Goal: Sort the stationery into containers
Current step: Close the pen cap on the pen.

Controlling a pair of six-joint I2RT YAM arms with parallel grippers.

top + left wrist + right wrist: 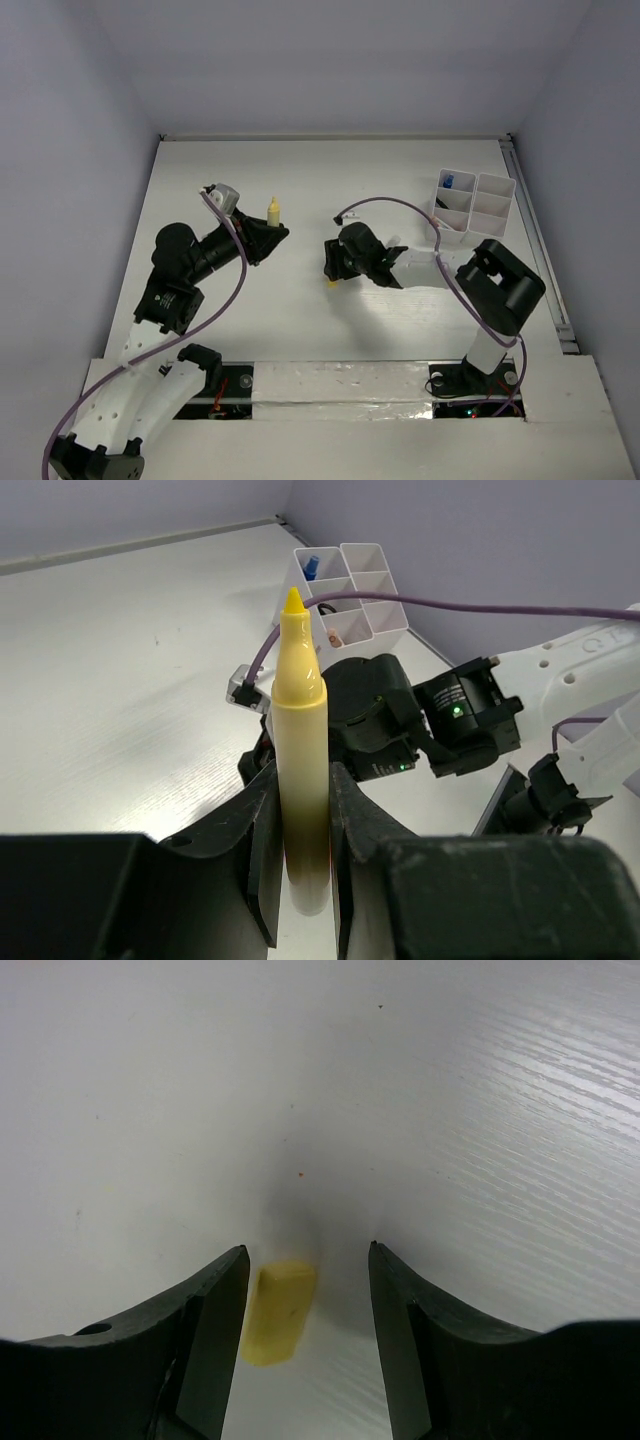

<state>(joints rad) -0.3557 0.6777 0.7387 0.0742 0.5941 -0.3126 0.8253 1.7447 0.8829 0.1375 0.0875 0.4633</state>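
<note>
My left gripper (268,232) is shut on a yellow marker (273,210), held upright above the table; in the left wrist view the marker (301,740) stands between the fingers (255,850), tip up. My right gripper (331,268) is open and low over the table, its jaws either side of a small yellow cap (278,1312) that lies on the table next to the left finger (215,1330); the cap also shows in the top view (331,283). The white organizer tray (492,205) stands at the back right with a blue-capped tube (451,182) in one compartment.
The right arm's body (440,720) sits between the held marker and the organizer tray (370,605) in the left wrist view. A purple cable (395,205) loops over the right arm. A rail (540,250) runs along the table's right edge.
</note>
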